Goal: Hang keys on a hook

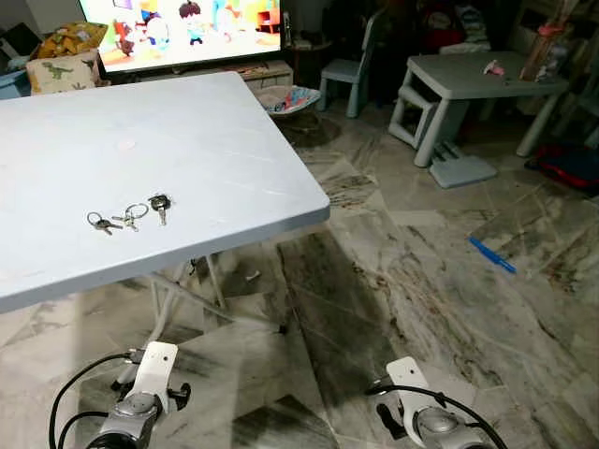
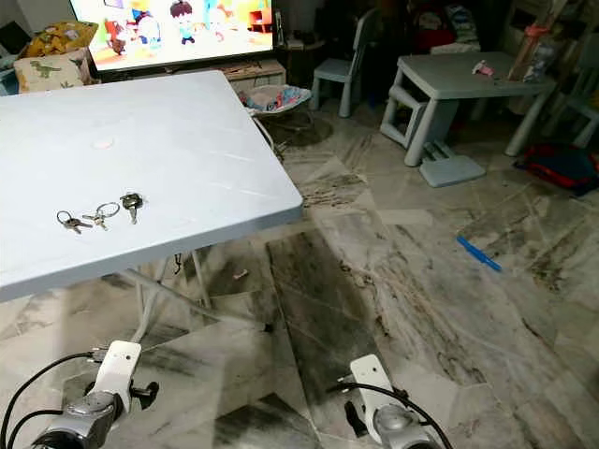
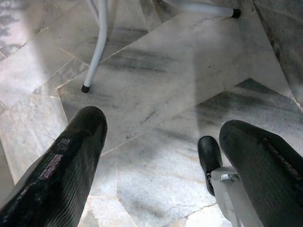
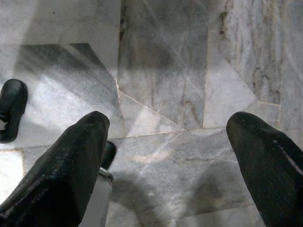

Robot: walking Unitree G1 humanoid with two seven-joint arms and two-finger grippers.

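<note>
Keys (image 1: 131, 216) lying loose on white folding table (image 1: 197, 140), in three small bunches in a row near its front edge, well apart from both arms. Left gripper (image 3: 156, 161) hanging low below the table edge, over marble floor (image 1: 402, 281), fingers (image 3: 61, 170) spread wide, holding nothing; a table leg (image 3: 97, 47) with its black foot seen beyond them in the wrist view. Right gripper (image 4: 165, 161) likewise held well above the floor, fingers (image 4: 66, 165) wide apart and empty, grey-veined tiles between them. Farther back: television (image 1: 182, 28) showing a cartoon, a small pale table (image 1: 477, 79) with a little chair (image 1: 351, 70) to the right, a blue pen (image 1: 491, 254) on the floor.
</note>
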